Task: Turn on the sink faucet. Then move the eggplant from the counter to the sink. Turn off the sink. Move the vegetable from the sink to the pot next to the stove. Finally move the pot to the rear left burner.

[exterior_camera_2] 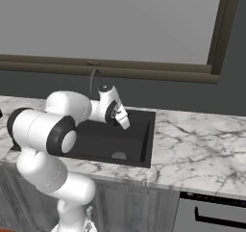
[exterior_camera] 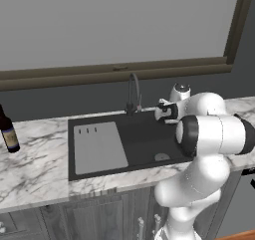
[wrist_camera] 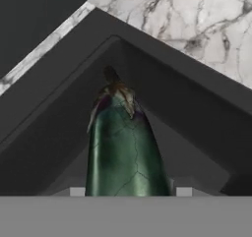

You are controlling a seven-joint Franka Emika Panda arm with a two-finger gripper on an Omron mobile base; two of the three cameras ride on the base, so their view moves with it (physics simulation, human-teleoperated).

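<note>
Pincer (wrist_camera: 130,192) clenched on eggplant (wrist_camera: 124,152), centre-bottom of hand view, hanging over dark sink (wrist_camera: 187,98) corner. Step: lower deeper into basin, clear of faucet (exterior_camera: 133,92), release gently, avoid table (exterior_camera_2: 202,139) rim.

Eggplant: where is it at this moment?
In the hand view the eggplant sits between the jaws, stem pointing away, over a rear corner of the dark sink basin. The base views put the gripper above the basin's right rear, beside the faucet.
</note>
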